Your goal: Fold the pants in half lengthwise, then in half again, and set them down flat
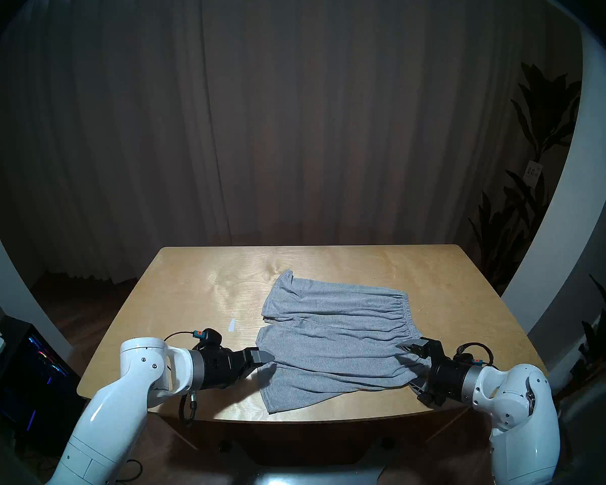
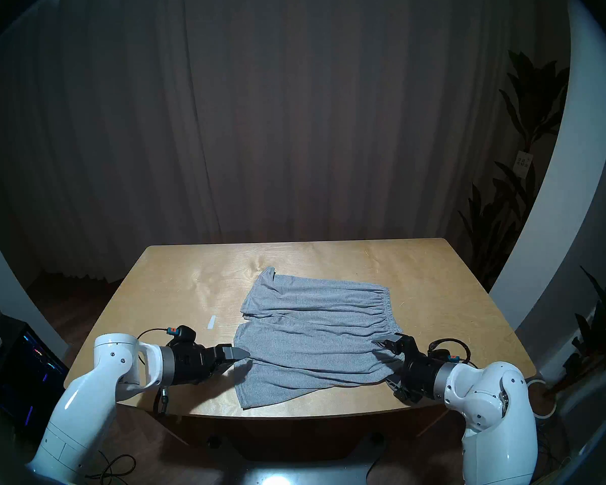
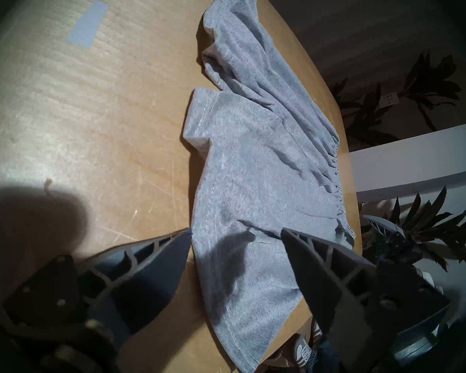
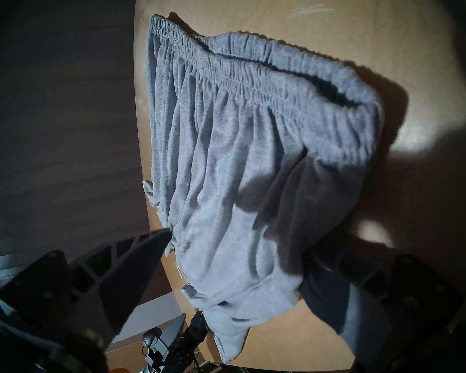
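Left gripper (image 1: 265, 363): wide open at the leg hem, holding nothing.
Right gripper (image 1: 411, 367): wide open around the waistband end, not pinching.
Pants (image 1: 333, 337): spread on the table (image 1: 189, 284), near edge.
Do it well: pinch both near corners together, lift evenly, fold away.
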Controlling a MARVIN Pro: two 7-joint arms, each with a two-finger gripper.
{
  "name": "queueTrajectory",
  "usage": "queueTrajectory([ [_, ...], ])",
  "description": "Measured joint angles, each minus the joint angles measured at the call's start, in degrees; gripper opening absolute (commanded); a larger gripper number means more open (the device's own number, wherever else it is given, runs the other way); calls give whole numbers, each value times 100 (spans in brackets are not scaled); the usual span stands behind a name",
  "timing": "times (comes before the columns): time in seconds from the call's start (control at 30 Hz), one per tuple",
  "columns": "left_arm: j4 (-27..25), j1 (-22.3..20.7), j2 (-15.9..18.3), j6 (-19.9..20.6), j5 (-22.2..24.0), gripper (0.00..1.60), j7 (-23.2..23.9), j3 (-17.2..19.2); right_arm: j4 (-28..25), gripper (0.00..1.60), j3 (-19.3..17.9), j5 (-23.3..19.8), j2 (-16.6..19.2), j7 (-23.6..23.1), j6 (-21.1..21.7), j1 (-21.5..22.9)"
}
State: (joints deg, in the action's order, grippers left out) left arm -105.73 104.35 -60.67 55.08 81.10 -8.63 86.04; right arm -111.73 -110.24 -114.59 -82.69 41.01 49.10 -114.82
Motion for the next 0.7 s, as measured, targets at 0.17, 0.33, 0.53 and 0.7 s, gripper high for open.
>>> queueTrajectory([
  [0.17,139,-168,79,0,-10,160,127,-121,-10,160,75,97,-32,-87,-53,-2],
  [0.33,238,-298,165,0,-37,160,247,-241,-7,160,144,190,-61,-168,-118,-2],
  [0.53,323,-358,254,-4,-59,160,371,-315,-3,160,200,259,-80,-234,-179,5],
  [0.7,379,-416,322,-5,-83,160,494,-381,-1,160,244,307,-85,-258,-219,19],
])
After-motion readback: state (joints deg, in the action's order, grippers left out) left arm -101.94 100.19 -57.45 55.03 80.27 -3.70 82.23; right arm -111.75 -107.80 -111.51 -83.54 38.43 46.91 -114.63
